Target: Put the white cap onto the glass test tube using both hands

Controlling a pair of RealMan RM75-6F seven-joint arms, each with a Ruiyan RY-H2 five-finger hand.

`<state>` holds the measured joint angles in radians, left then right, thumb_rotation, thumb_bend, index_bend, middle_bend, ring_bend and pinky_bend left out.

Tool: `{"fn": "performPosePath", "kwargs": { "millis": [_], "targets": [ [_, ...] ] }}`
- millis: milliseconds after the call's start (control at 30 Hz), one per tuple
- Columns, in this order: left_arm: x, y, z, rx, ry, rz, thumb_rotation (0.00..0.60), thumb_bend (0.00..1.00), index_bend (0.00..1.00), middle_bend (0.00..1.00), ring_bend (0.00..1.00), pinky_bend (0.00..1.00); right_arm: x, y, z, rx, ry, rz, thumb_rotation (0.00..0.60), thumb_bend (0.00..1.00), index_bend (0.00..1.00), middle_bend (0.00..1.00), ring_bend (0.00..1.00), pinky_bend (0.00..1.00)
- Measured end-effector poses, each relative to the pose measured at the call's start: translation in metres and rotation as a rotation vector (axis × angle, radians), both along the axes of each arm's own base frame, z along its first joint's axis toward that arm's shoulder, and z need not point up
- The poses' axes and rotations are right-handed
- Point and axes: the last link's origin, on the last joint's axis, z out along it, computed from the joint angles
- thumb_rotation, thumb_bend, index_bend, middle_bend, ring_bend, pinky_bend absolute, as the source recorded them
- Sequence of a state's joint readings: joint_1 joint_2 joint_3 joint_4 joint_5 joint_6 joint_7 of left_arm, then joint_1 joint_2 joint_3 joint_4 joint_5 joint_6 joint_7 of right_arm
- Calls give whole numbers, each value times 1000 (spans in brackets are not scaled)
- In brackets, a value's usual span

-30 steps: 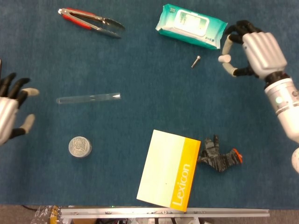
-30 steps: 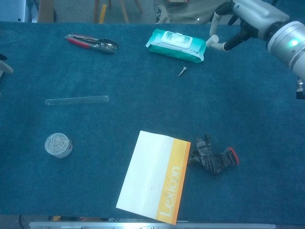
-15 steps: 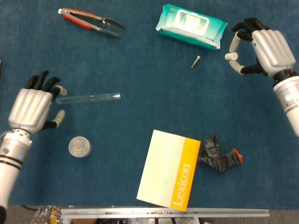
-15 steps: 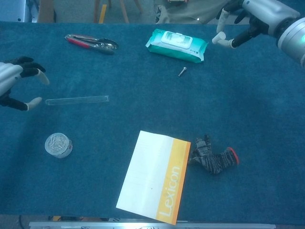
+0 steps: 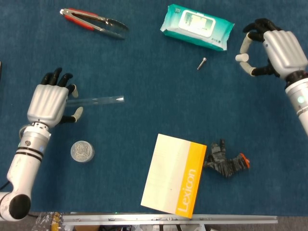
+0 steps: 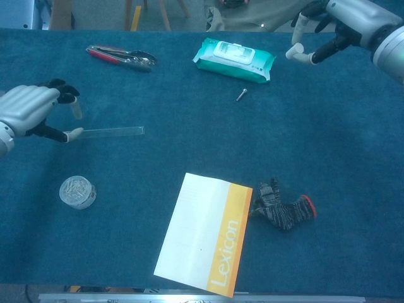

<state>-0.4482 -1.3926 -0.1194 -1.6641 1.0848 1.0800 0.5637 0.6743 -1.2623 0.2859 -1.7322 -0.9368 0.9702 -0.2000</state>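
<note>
Glass test tube (image 5: 98, 100) under open left robot hand (image 5: 48, 102); right robot hand (image 5: 274, 48) pinches white cap (image 5: 240, 57).

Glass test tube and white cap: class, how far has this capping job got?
Done: the right hand holds the white cap in its fingertips. In hand: the left hand is over one end of the glass test tube, which lies on the table. Left: lifting the tube and fitting the cap.

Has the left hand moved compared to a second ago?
Yes. The left hand has moved rightward from the frame's left edge to the near end of the glass test tube, which lies where it was.
</note>
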Motion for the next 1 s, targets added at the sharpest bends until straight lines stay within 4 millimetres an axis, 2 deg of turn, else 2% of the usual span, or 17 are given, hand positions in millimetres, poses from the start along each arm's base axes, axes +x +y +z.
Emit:
{"fn": "performPosePath", "kwargs": {
  "millis": [133,233,367,433,533,667,1000],
  "targets": [
    [-2,6,-6,2,2,15,397,308,367,124,7,70,-2,0,0,3,1,-3,600,275,603,288,128,266],
    [-4,8,-10,-1,6,28,364,299,357,119,5,70,-3,-1,-1,4,0,-6,600,275,603,288,127,266],
    [-6,10,-16,-3,10,43,364,293,354,117,5,70,-5,-1,-1,5,-2,-10,600,275,603,288,128,266],
    [-7,11,-19,-4,14,47,388,293,354,117,5,70,-7,-1,0,5,-2,-13,600,275,603,288,128,266],
    [-8,12,-23,-7,17,52,508,292,353,116,5,70,-10,-2,0,5,-1,-18,600,275,603,288,128,266],
    [-9,12,-29,-14,22,58,591,292,348,116,4,70,-13,-2,0,6,-2,-23,600,275,603,288,128,266],
    [-9,14,-34,-14,2,80,600,292,356,118,4,70,-16,-2,1,4,-8,-30,600,275,603,288,128,266]
  ]
}}
